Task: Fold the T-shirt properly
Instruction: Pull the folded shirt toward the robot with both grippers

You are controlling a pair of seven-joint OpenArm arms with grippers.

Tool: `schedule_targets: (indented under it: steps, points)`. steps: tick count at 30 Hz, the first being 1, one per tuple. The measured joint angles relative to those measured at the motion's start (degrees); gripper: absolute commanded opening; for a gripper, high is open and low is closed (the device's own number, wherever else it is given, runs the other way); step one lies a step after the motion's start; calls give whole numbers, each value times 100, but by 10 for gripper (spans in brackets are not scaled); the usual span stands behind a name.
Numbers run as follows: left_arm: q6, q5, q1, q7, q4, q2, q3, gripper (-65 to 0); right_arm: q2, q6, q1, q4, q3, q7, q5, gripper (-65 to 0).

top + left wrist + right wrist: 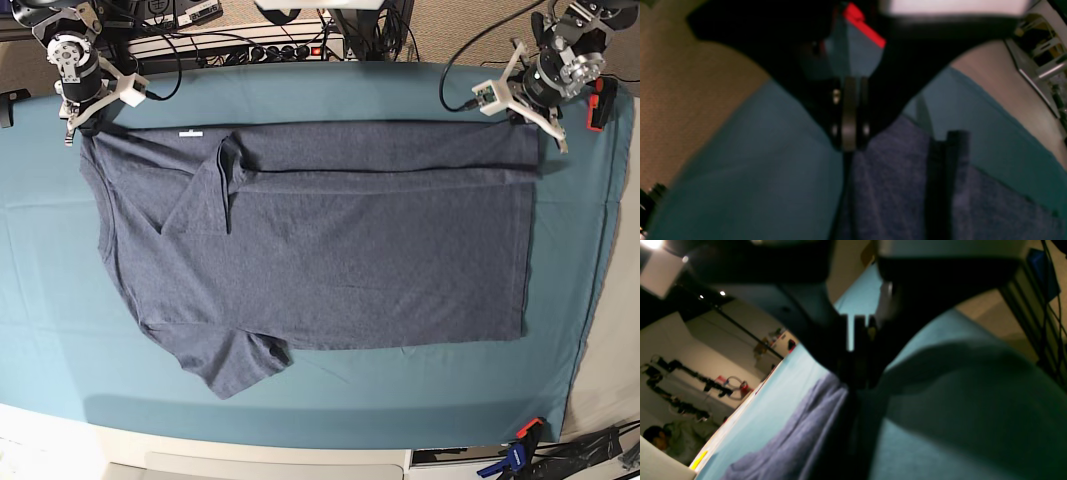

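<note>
The slate-blue T-shirt (pixel 350 260) lies partly on the teal tablecloth (pixel 400 385), its far edge held up, neck to the left. Its far strip is folded over toward me, and one sleeve (pixel 205 195) is folded onto the body. The other sleeve (pixel 225 360) sticks out at the near left. My left gripper (pixel 537 122) is shut on the shirt's far right corner; the left wrist view shows its gripper (pixel 849 143) closed with the T-shirt (pixel 890 186) running from the tips. My right gripper (pixel 80 125) is shut on the far left corner. In the right wrist view its gripper (pixel 857 383) pinches the T-shirt (pixel 790 440).
A power strip and cables (pixel 240 45) lie behind the table's far edge. A red-handled clamp (pixel 597 105) sits at the right edge and a blue-and-orange clamp (pixel 517 452) at the near right corner. Teal cloth borders the shirt on all sides.
</note>
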Motion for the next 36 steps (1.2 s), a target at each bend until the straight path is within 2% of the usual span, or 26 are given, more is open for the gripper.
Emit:
schedule_targets:
  steps: [6, 9, 20, 36]
  points:
    - [101, 26, 363, 146, 212, 0, 0, -650, 0, -87, -175, 0, 0, -22, -103, -650]
    - [195, 254, 531, 142, 280, 0, 0, -650, 2, -149, -286, 0, 0, -46, -136, -650]
    - [227, 299, 754, 188, 317, 2, -17, -650, 15, -197, -719, 184, 9, -236, -210, -650]
    - [203, 271, 1257, 251, 743, 0, -623, -650, 15, -256, -1353, 553, 146, -385, -273, -650]
